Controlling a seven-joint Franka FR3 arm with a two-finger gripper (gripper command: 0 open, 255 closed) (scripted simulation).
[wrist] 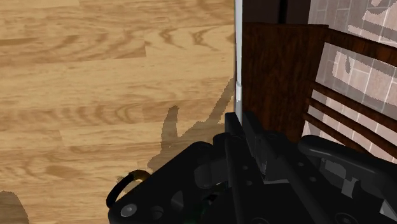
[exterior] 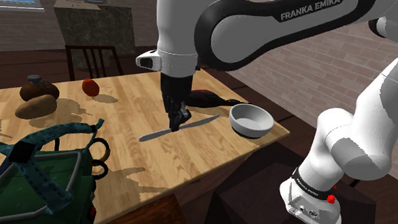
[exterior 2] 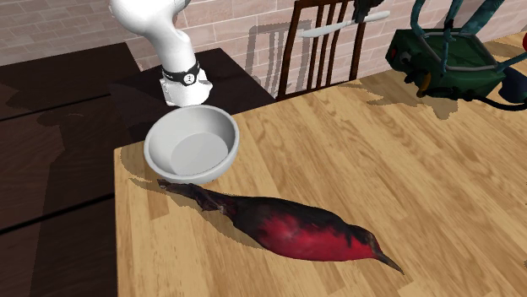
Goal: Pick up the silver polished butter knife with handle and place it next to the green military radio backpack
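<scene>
The silver butter knife (exterior: 190,124) hangs level a little above the wooden table (exterior: 143,99). My black gripper (exterior: 178,118) is shut on it near its middle. From across the table the knife (exterior 2: 336,28) shows in the air in front of a chair back, under the gripper (exterior 2: 369,11). In the wrist view the knife (wrist: 238,63) is a thin bright strip running out from between the fingers (wrist: 232,143). The green radio backpack (exterior: 42,184) with teal straps stands at the table's near left corner in the shoulder view, well apart from the knife. It also shows as the backpack (exterior 2: 439,52).
A white bowl (exterior: 250,120) sits by the table edge near the stand. A red and black bird (exterior 2: 296,229) lies beside the bowl (exterior 2: 190,148). Brown lumps (exterior: 36,105) and a small red thing (exterior: 90,87) lie at the far left. Chairs (exterior: 90,56) stand beside the table.
</scene>
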